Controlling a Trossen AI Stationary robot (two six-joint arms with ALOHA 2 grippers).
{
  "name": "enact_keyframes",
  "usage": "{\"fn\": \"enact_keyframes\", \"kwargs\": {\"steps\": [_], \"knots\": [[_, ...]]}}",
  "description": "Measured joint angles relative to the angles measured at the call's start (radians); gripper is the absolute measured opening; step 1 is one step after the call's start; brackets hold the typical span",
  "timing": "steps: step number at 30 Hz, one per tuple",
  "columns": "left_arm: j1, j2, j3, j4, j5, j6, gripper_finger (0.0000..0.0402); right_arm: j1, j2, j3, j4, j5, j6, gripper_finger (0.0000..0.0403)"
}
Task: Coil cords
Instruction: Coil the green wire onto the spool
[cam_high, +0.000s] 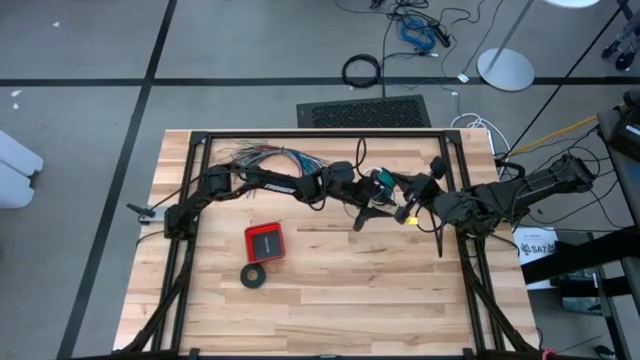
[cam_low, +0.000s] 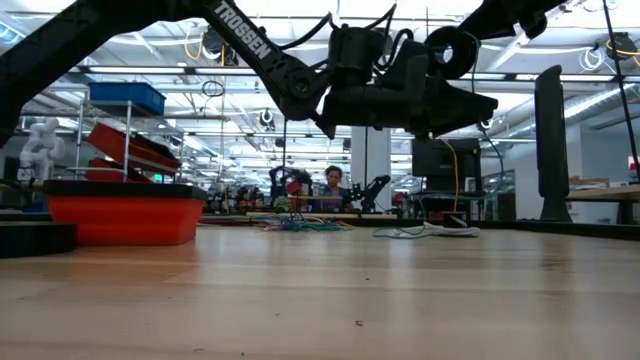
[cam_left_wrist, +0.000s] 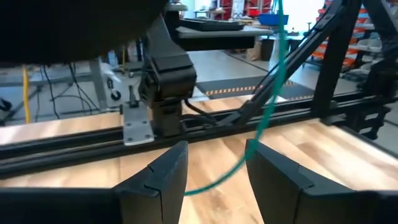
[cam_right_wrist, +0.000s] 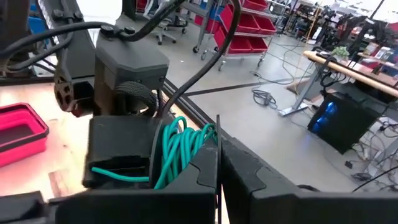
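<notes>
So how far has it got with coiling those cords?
Partly done: several loops of the teal wire are already bunched at the shut right gripper, held above the table. In hand: a loose strand of it runs between the open fingers of the left gripper, not yet wound in. Left: the white cord lies uncoiled at the table's far edge.

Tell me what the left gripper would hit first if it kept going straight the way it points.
Probably the thin teal-green wire hanging just ahead of the open left gripper; beyond it stands the black table frame rail with the other arm's dark block. Depth is uncertain.
</notes>
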Motion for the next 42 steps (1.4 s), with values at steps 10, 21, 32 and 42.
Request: {"fn": "enact_keyframes", "kwargs": {"steps": [10, 21, 32, 42], "knots": [[0.063, 0.000, 0.000, -0.007, 0.086, 0.066, 0.0136, 0.002, -0.001, 0.000, 0.099, -0.072, -0.028, 0.0000], [0.097, 0.000, 0.000, 0.002, 0.115, 0.068, 0.0067, 0.041, -0.005, 0.000, 0.170, -0.128, -0.027, 0.0000], [0.125, -0.001, 0.001, -0.044, 0.344, 0.065, 0.0041, 0.057, -0.007, 0.000, 0.167, -0.122, -0.016, 0.0000], [0.137, -0.001, 0.001, -0.149, 0.404, 0.103, 0.0165, 0.057, -0.009, 0.000, 0.167, -0.119, -0.019, 0.0000]]}}
